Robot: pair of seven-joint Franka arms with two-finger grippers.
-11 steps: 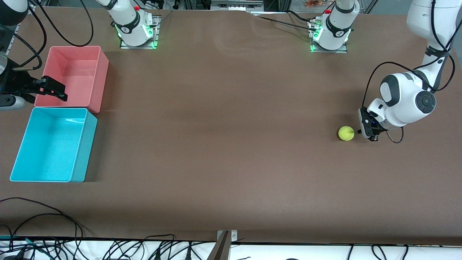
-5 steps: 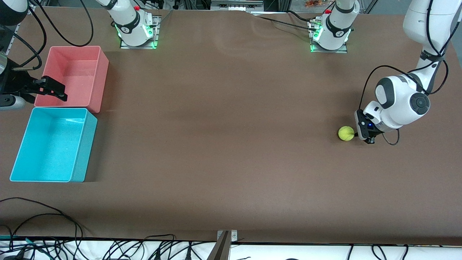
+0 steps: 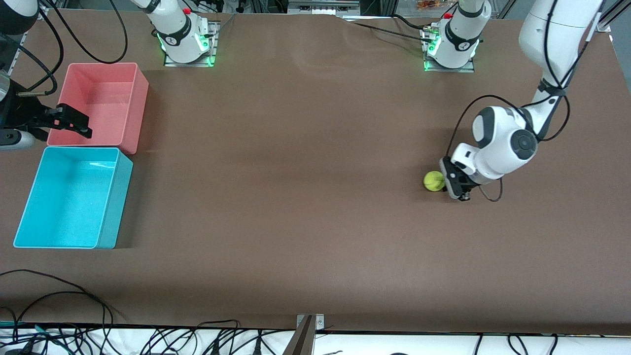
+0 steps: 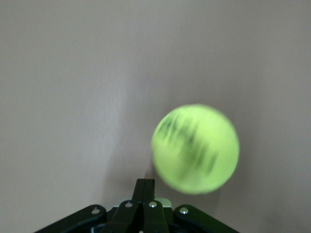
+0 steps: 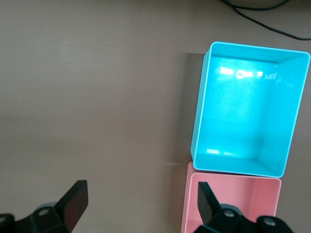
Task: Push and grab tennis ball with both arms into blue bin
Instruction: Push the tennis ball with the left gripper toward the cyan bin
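The left pincer (image 3: 447,184), fingers pinched together, touches the tennis ball (image 3: 434,181), which lies on its blue bin (image 3: 106,197) side. The right pincer (image 3: 74,121) waits spread wide over the pink bin (image 3: 140,106).

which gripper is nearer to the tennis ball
Left. The left gripper, shut, sits right against the tennis ball; the right gripper, open, waits above the pink bin at the table's right-arm end.

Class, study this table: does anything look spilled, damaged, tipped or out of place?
Nothing stands out. The blue bin and pink bin sit upright, side by side and empty. The ball lies on the table against the shut left gripper; the right gripper waits open over the pink bin.
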